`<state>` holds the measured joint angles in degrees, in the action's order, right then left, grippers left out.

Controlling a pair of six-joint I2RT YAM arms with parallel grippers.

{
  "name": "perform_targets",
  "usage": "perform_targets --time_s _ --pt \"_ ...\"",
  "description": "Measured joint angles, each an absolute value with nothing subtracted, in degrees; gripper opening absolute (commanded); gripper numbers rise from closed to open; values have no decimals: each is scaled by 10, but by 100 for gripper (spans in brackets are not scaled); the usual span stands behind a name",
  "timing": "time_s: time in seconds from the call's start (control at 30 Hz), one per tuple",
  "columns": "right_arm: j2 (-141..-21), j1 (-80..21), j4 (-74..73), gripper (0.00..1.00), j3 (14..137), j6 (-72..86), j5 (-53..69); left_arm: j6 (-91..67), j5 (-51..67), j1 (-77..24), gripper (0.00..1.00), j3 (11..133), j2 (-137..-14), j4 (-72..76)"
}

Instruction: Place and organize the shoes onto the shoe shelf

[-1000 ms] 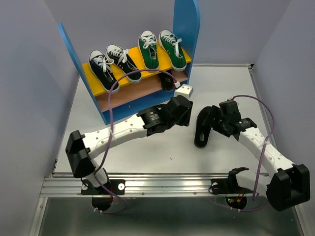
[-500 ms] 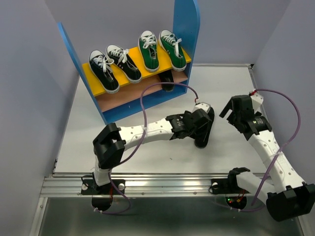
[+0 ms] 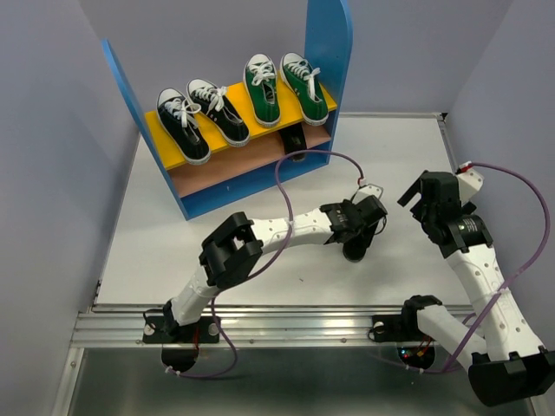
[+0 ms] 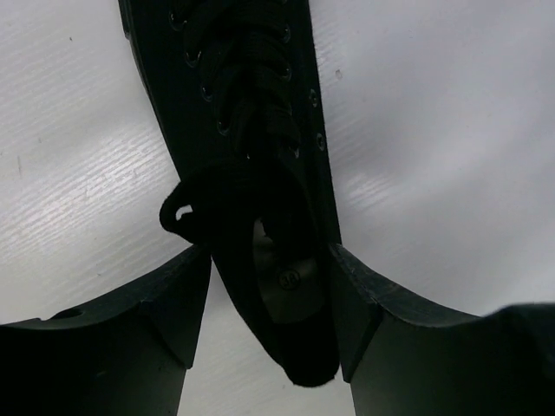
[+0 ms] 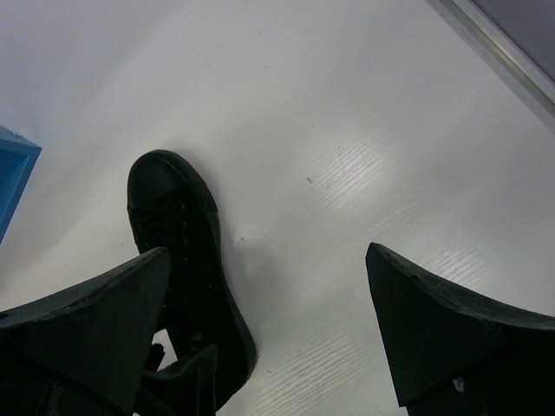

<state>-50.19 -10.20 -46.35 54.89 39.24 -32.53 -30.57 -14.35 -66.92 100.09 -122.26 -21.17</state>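
Your left end effector (image 4: 269, 260) was closing around the black shoe (image 4: 251, 130). Bare table (image 3: 390, 156) ran to the shoe shelf (image 3: 328, 52). Four shoes (image 3: 260, 87) crowded its upper board (image 3: 169, 143), and its lower board (image 3: 225, 173) lay mostly open.

On my feed: shoe shelf (image 3: 329, 52) side panels bright blue, upper board (image 3: 260, 130) yellow-orange, lower board (image 3: 221, 176) pinkish-brown.

Upper board, shelf's left half: I see outer black sneaker (image 3: 182, 126) and inner black sneaker (image 3: 217, 111).

Shelf's right half: inner green sneaker (image 3: 262, 87) and outer green sneaker (image 3: 305, 87).

All four have white laces, white soles, white toe caps.

Lower board: all-black shoe (image 3: 297, 143).

In front of shelf: second all-black shoe (image 4: 251, 130), laces black too, on pale grey-white table (image 3: 390, 147).

Arms (image 3: 295, 230) white with black joints; cables (image 3: 277, 180) purple.
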Motion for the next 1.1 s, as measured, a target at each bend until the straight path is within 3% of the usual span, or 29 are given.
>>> perform_targets --time_s 0.3,0.6,1.1 --pt "-501 -102 -467 100 541 400 -311 -321 -151 -660 59 1005 -1243 -216" --pt "-501 -102 -467 100 538 402 -306 -327 -168 -660 68 928 -1186 -180" --pt "-510 -102 -463 100 534 401 -299 -326 -198 -655 59 924 -1147 -184"
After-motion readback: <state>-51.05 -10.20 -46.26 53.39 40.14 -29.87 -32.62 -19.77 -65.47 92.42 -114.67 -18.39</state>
